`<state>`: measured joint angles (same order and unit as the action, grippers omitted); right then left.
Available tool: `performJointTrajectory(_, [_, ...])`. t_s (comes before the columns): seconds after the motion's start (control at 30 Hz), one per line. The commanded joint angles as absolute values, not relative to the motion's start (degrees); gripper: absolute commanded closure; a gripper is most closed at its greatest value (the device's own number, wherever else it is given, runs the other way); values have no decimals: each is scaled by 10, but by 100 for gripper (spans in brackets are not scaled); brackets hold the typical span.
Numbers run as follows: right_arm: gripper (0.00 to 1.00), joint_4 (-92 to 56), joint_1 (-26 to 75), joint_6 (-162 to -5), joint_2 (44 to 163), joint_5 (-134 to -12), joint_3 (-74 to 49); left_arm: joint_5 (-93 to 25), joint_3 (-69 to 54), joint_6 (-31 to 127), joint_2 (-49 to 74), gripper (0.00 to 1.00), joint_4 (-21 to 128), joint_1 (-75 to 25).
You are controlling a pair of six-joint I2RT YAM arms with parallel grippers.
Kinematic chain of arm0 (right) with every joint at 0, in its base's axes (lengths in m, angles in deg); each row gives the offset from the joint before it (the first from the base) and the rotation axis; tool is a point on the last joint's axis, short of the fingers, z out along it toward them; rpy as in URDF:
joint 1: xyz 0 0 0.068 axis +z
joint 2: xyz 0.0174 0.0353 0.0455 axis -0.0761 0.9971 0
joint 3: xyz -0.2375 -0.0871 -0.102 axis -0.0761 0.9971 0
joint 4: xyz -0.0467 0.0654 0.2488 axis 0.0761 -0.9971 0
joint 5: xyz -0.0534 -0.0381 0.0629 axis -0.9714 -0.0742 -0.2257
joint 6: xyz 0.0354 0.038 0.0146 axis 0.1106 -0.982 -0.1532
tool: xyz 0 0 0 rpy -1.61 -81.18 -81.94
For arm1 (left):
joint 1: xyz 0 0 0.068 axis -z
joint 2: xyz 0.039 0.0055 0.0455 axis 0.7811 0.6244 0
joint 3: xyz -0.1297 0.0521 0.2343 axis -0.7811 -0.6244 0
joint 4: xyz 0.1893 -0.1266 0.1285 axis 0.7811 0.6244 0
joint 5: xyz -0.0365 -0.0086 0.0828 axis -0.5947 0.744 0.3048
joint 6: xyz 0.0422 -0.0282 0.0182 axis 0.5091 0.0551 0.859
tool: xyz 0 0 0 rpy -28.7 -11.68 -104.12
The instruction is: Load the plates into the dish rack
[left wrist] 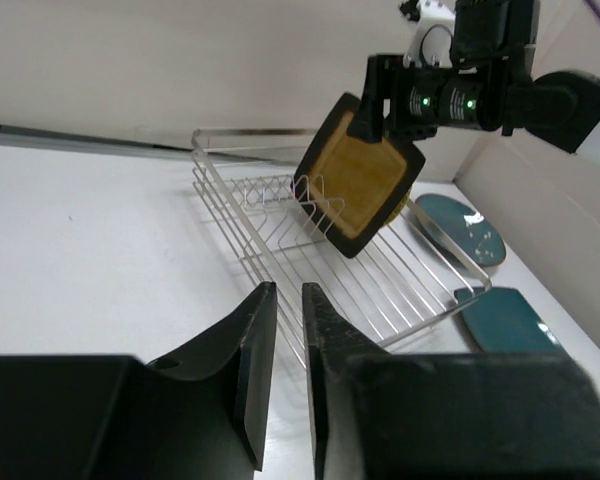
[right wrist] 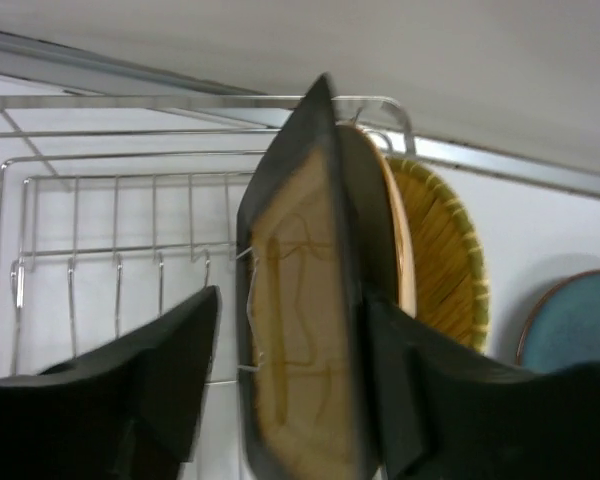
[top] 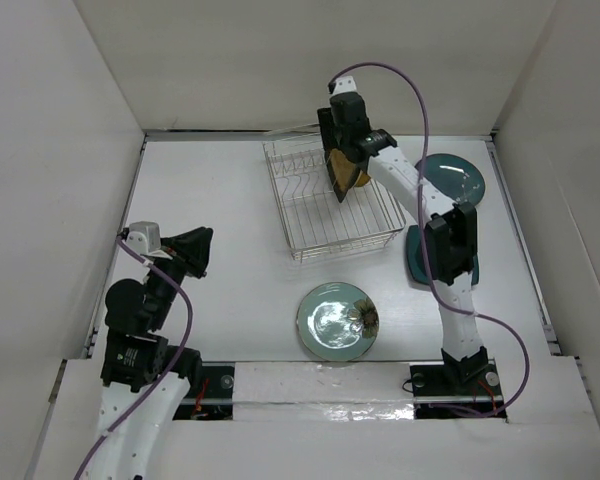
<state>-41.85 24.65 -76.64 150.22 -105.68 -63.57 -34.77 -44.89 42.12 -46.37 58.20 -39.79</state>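
The square black-rimmed mustard plate (top: 342,182) stands on edge among the tines of the silver wire dish rack (top: 320,225). My right gripper (top: 342,133) straddles its top. In the right wrist view the jaws (right wrist: 292,300) are open: the left finger stands clear of the plate (right wrist: 300,370) and the right finger lies against its back. A round tan plate (right wrist: 445,260) stands in the rack just behind it. A pale green round plate (top: 338,320) lies on the table. My left gripper (top: 196,250) is empty, far left, with its jaws nearly together (left wrist: 288,290).
A round dark teal plate (top: 460,178) lies right of the rack, and a square dark teal plate (top: 417,262) lies partly under my right arm. White walls enclose the table on three sides. The rack's left rows (right wrist: 110,215) hold nothing.
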Motion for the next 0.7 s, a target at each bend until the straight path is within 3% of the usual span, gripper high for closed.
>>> performJointTrajectory(0.0, [28, -369, 253, -815, 1423, -1020, -609, -386, -441, 420, -435, 84, 557, -395])
performJointTrajectory(0.1, [12, -353, 253, -824, 1356, -1009, -553, -413, -439, 421, -409, 79, 557, -395])
performJointTrajectory(0.23, [11, -282, 253, -849, 1231, -991, -402, -462, -441, 414, -365, 72, 557, -395])
performJointTrajectory(0.3, [16, -242, 253, -868, 1136, -962, -313, -481, -442, 412, -346, 67, 544, -395])
performJointTrajectory(0.33, [25, -196, 253, -895, 1102, -947, -212, -497, -442, 408, -330, 67, 543, -395])
performJointTrajectory(0.37, [73, -173, 253, -908, 1069, -909, -158, -503, -443, 407, -322, 66, 539, -395])
performJointTrajectory(0.4, [97, -142, 253, -924, 1006, -894, -107, -517, -445, 403, -315, 66, 536, -395])
performJointTrajectory(0.47, [100, -81, 258, -972, 948, -862, 35, -533, -450, 393, -292, 65, 527, -395])
performJointTrajectory(0.63, [100, -51, 265, -1046, 800, -857, 226, -574, -450, 382, -206, 66, 521, -358])
performJointTrajectory(0.67, [96, -56, 265, -1048, 780, -853, 270, -572, -442, 393, -190, 66, 538, -330])
